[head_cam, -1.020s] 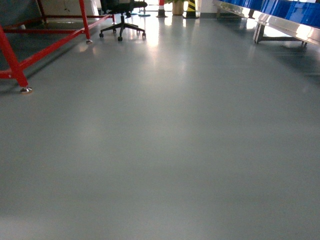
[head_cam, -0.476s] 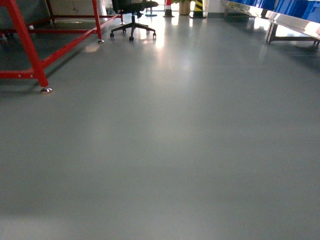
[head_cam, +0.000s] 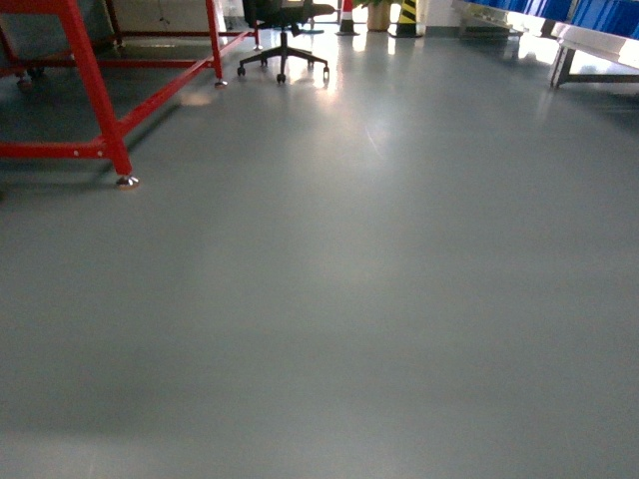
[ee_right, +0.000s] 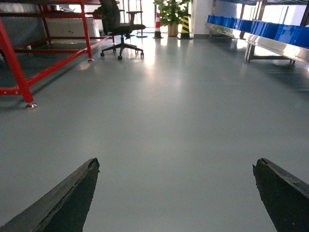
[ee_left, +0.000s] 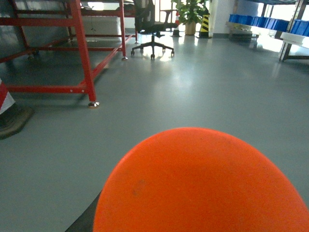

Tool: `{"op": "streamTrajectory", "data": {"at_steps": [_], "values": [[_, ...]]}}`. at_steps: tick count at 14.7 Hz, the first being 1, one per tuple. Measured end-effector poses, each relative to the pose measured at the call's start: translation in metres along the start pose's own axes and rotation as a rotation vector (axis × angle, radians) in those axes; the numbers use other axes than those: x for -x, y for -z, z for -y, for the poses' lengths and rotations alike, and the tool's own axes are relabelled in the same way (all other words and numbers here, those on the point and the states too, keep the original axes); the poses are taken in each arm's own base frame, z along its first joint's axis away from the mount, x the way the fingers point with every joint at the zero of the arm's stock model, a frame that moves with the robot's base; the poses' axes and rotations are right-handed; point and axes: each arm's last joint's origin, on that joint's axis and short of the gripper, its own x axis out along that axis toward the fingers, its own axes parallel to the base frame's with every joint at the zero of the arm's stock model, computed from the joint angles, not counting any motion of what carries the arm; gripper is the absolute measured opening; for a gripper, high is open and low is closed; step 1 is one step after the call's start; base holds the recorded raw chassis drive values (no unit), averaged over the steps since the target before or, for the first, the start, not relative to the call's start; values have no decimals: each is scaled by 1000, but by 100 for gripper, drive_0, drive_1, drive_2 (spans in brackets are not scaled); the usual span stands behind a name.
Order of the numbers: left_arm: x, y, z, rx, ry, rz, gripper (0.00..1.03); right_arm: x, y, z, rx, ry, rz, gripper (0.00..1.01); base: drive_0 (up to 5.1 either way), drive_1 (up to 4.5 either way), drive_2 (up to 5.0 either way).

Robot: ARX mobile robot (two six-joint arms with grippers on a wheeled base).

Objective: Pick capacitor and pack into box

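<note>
While grey floor [head_cam: 379,299] is being shown ahead, the right gripper [ee_right: 176,193] is being held wide open and empty; left jaws cannot be told behind an orange dome [ee_left: 200,186]; blue boxes are being shown at far right; a red frame [head_cam: 95,90] is standing at ten o'clock.

Frame [head_cam: 95,110] left, chair [head_cam: 283,40] behind it.

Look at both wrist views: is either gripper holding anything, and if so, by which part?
The right gripper is open over bare grey floor, holding nothing. The left cannot be judged: an orange rounded object blocks that view.
</note>
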Motion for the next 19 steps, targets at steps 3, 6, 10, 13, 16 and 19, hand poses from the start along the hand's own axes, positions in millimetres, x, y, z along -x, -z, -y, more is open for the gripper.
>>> {"op": "streamTrajectory", "data": {"at_steps": [3, 6, 10, 13, 16, 19], "values": [[0, 0, 0, 0, 2, -1, 43, 0, 0, 0, 0, 0, -1, 98, -493, 253, 253], [0, 0, 0, 0, 1, -1, 43, 0, 0, 0, 0, 0, 1, 98, -493, 253, 253], [0, 0, 0, 0, 1, -3, 43, 0, 0, 0, 0, 0, 2, 98, -493, 253, 253], [0, 0, 0, 0, 2, -1, 43, 0, 0, 0, 0, 0, 0, 98, -501, 245, 245], [0, 0, 0, 0, 2, 0, 43, 0, 0, 0, 0, 0, 2, 98, -505, 241, 241], [0, 0, 0, 0, 3, 1, 43, 0, 0, 0, 0, 0, 0, 98, -505, 241, 241]]}}
